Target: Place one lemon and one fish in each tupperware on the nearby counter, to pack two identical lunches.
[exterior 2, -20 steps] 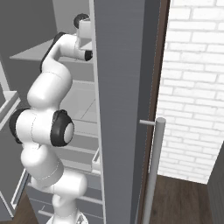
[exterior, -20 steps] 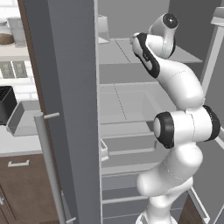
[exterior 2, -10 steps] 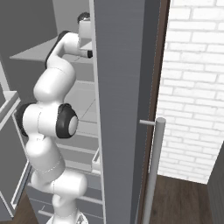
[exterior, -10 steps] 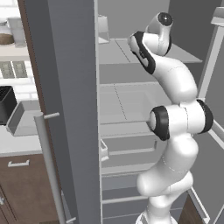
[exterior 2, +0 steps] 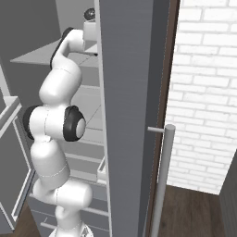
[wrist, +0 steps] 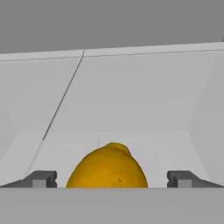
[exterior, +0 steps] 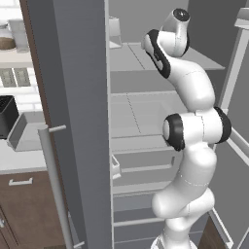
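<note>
An orange-yellow lemon [wrist: 109,168] lies on a pale fridge shelf in the hand view, low in the middle. My gripper [wrist: 111,178] is open, and the lemon sits in the gap between its two dark fingertips [wrist: 41,178], touching neither. In the left base view the arm reaches up onto the fridge's upper shelf, its hand [exterior: 177,19] at the top. A light-grey tupperware [exterior: 25,129] rests on the white counter [exterior: 19,158] at far left. No fish shows on the shelf around the lemon.
The open grey fridge door [exterior: 73,121] with its bar handle [exterior: 53,185] stands between the arm and the counter. A black toaster [exterior: 6,114] sits beside the tray. In the right base view the other door [exterior 2: 129,115] hides part of the hand; beyond it is a brick wall [exterior 2: 203,92].
The arm has stretched higher and deeper onto the upper fridge shelf, its elbow joint rising. The jaws have stayed open.
</note>
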Available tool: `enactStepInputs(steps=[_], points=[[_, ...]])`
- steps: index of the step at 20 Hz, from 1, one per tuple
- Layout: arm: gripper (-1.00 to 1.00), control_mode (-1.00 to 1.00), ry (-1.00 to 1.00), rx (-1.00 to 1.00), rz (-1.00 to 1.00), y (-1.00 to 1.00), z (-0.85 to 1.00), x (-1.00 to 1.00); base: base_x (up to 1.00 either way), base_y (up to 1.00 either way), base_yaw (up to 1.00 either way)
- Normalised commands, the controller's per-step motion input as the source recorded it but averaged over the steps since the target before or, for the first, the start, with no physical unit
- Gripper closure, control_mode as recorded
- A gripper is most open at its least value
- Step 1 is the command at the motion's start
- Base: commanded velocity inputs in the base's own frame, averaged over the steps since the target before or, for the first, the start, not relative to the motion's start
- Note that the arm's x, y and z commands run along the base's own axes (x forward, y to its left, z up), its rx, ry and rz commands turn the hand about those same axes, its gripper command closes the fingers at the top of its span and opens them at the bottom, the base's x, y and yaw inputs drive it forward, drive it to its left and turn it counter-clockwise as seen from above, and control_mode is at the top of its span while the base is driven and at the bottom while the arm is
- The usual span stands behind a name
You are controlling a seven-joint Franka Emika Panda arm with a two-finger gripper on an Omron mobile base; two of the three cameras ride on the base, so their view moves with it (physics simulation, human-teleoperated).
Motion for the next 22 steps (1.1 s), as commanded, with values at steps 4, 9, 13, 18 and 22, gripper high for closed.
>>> enactStepInputs(steps=[4,9,13,18,22], points=[[-1.0,-1.0,0.0,0.0,0.0,0.01,-0.19,-0.04,0.0,0.0,0.0],[-1.0,-1.0,0.0,0.0,0.0,0.0,-0.01,0.0,0.0,0.0,0.0],[-1.0,-1.0,0.02,0.0,0.0,0.01,-0.05,0.0,0.0,0.0,0.0],[1.0,-1.0,0.03,0.0,0.0,0.05,-0.11,0.0,0.0,0.0,0.0],[1.0,-1.0,0.0,0.0,0.0,0.0,0.0,0.0,0.0,0.0,0.0]])
